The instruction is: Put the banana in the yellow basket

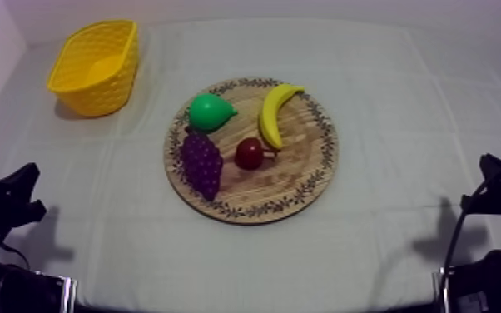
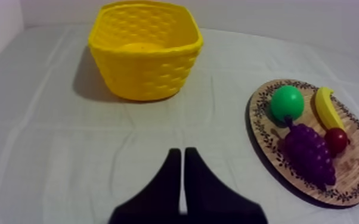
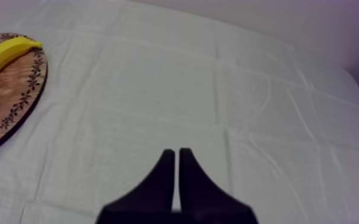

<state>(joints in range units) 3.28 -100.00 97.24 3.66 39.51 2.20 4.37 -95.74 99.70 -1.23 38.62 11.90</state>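
Observation:
The yellow banana (image 1: 275,112) lies curved on the right part of the round wooden board (image 1: 304,158) at the table's middle. The yellow basket (image 1: 96,67) stands upright at the far left. My left gripper (image 2: 183,161) is shut on nothing, its fingers together as a narrow wedge above bare cloth, with the basket (image 2: 146,50) ahead and the banana (image 2: 327,108) off to its side. My right gripper (image 3: 177,156) is likewise shut on nothing over the cloth, well away from the banana (image 3: 3,56) and the board (image 3: 9,101). Both arms sit low at the near corners.
Also on the board are a green pear (image 1: 210,112), a purple bunch of grapes (image 1: 201,162) and a small red fruit (image 1: 249,153) that touches the banana's lower end. Open cloth lies between board and basket and around both arms.

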